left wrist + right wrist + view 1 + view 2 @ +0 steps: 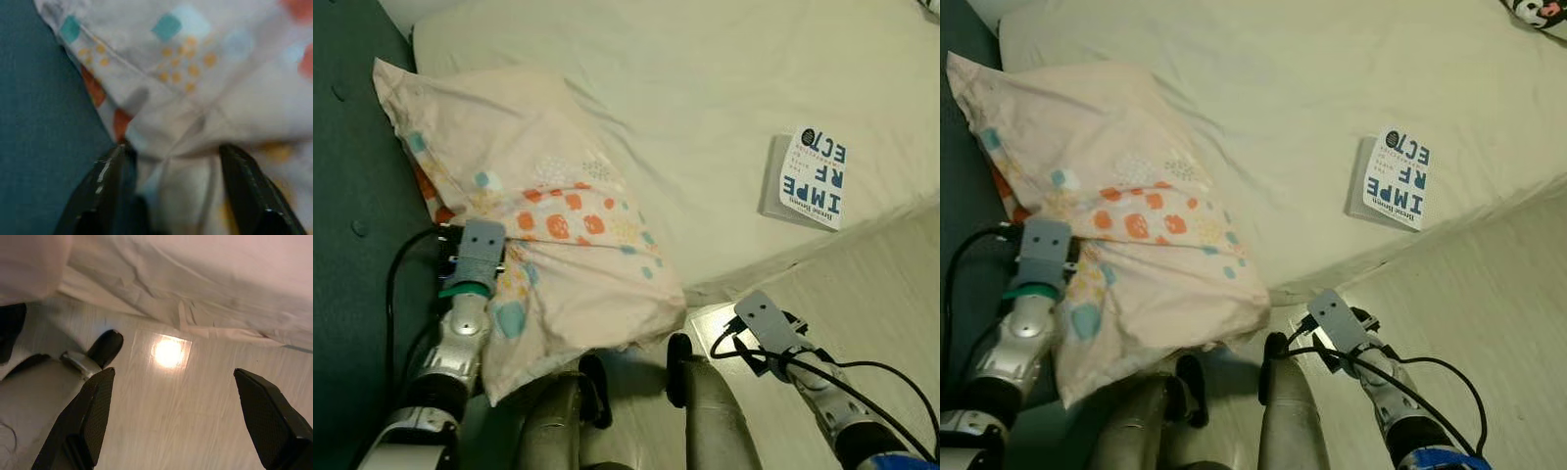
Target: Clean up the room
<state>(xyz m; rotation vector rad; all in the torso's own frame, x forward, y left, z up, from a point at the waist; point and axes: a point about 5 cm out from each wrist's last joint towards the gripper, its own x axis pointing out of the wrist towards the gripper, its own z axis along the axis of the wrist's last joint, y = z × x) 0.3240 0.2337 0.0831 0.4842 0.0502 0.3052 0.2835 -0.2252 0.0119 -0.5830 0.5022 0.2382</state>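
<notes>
Cotton pillow (538, 235) sprawls over the bed's (705, 88) near corner, its long axis running 11 to 5 o'clock. Left hand (171, 156) pinches its lower edge (nearer arm by far); right hand (171, 421) hangs spread wide over the floor (186, 431).

Two head cameras look steeply down from above the robot's own legs onto a bed (724, 88) and pale floor (891, 294). Both show the same patterned pillow (558, 245) at the bed's left edge and a book (813, 176) near its right edge, slightly shifted between eyes. The left wrist camera sits very close to the pillow (195, 98). The right wrist camera faces down at the floor (171, 406) by the bed's lower edge.
</notes>
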